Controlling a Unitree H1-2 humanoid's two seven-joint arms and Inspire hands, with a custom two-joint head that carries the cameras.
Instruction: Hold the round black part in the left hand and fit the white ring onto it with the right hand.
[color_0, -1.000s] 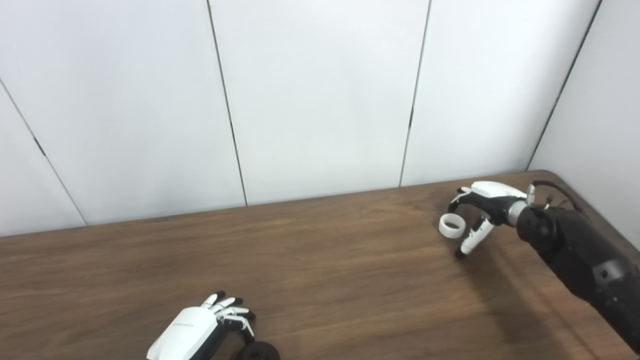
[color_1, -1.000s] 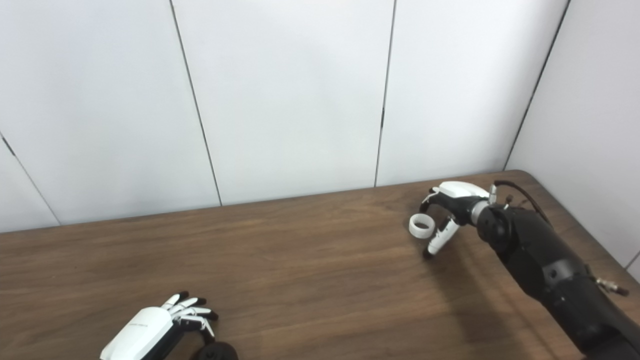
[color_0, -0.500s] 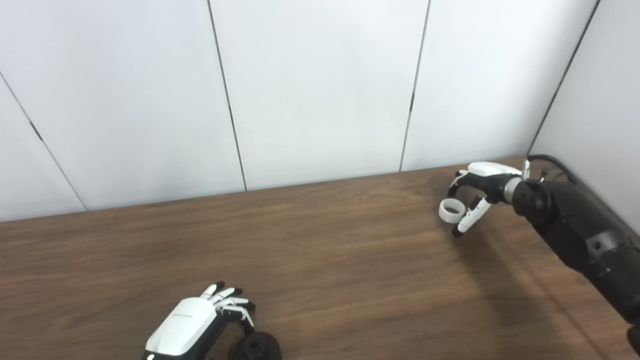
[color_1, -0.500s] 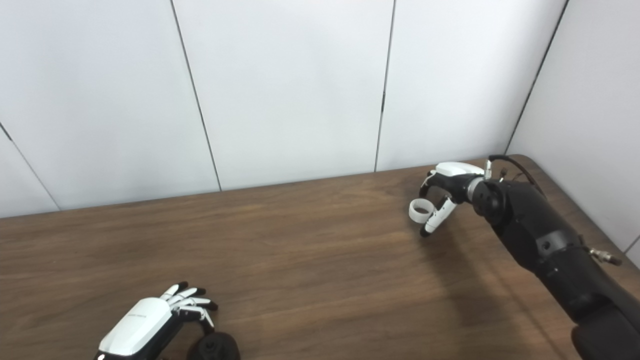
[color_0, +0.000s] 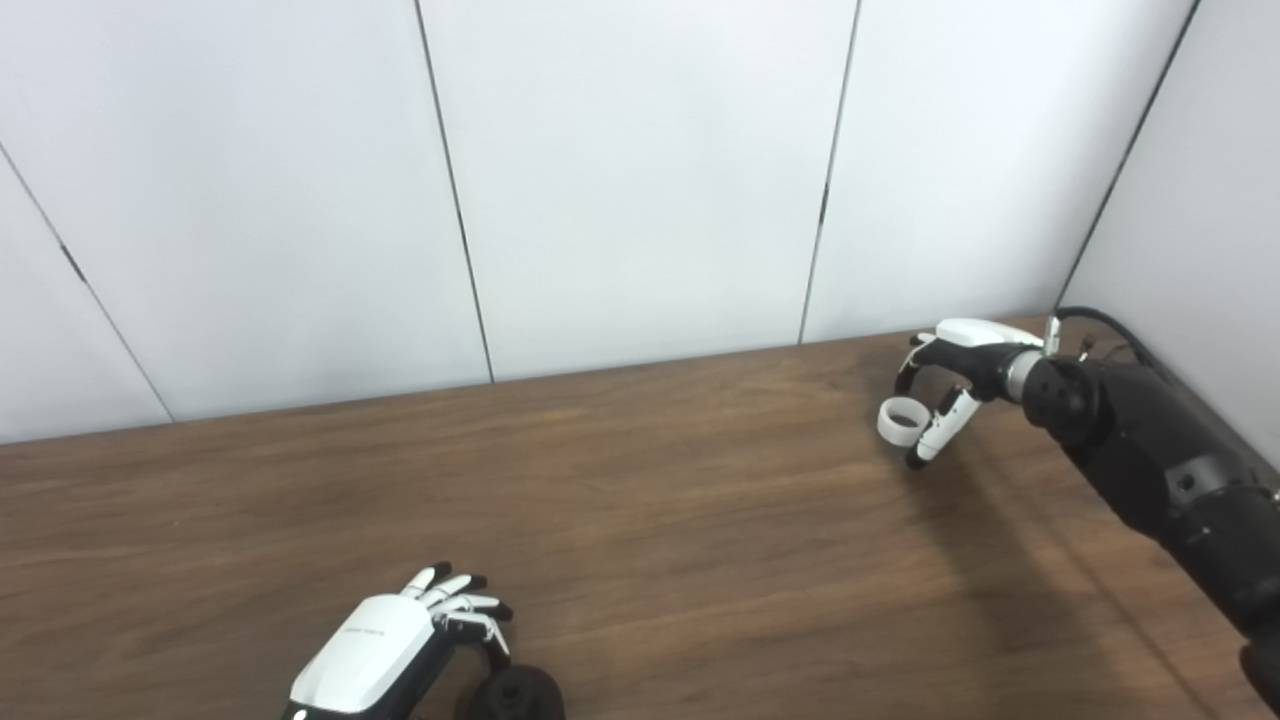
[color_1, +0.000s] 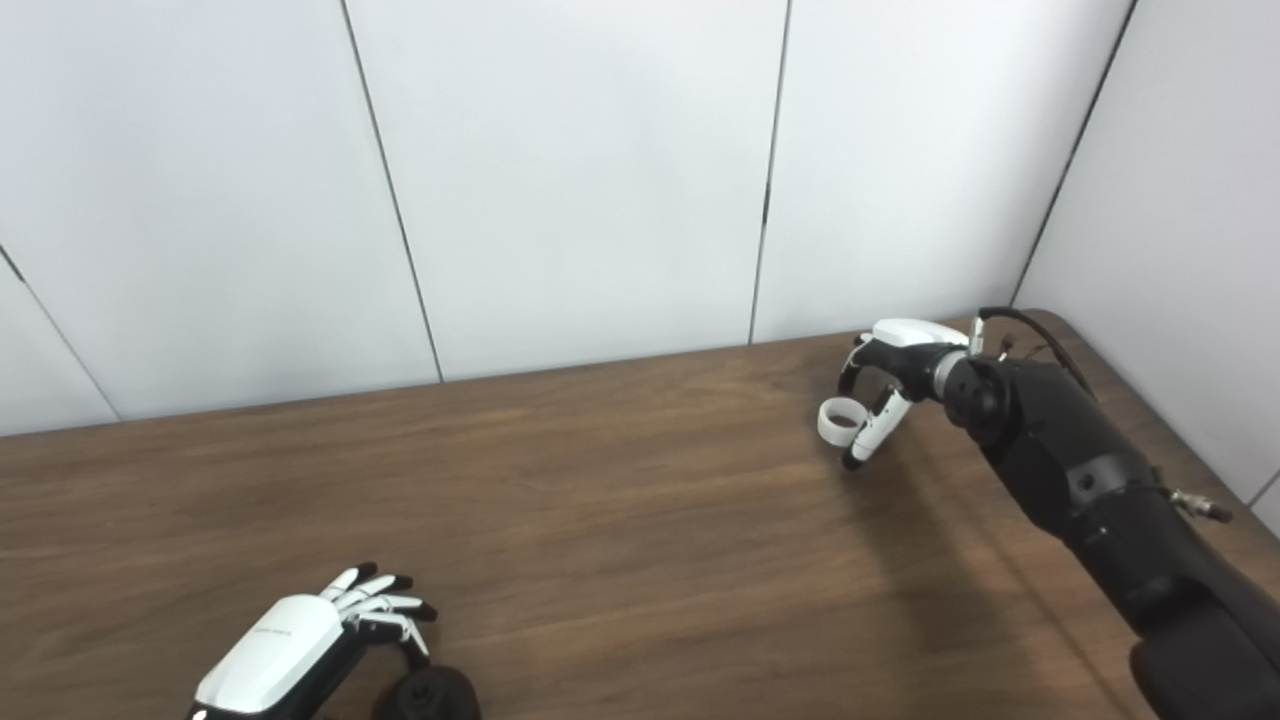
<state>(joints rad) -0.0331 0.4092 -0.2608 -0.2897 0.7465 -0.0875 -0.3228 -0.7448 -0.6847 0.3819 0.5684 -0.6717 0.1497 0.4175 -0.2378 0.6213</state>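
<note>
The round black part (color_0: 517, 693) lies on the table at the bottom edge, cut off by the frame. My left hand (color_0: 395, 655) rests just left of it with its fingers (color_0: 462, 612) closed on the part's far-left rim, holding it. The white ring (color_0: 903, 421) lies on the table at the far right. My right hand (color_0: 950, 375) arches over the ring, with its fingers behind it and its thumb (color_0: 937, 434) close to its right side. The hand is open around the ring, which still rests on the table.
The brown wooden table (color_0: 650, 520) meets white wall panels (color_0: 640, 180) at the back. A side wall (color_0: 1200, 200) stands at the right by the table's rounded corner. My right forearm (color_0: 1150, 460) lies along the table's right side.
The camera tilted between the earliest frames and now, shifting the whole picture. My right thumb has drawn slightly nearer the ring. The left hand has hardly moved.
</note>
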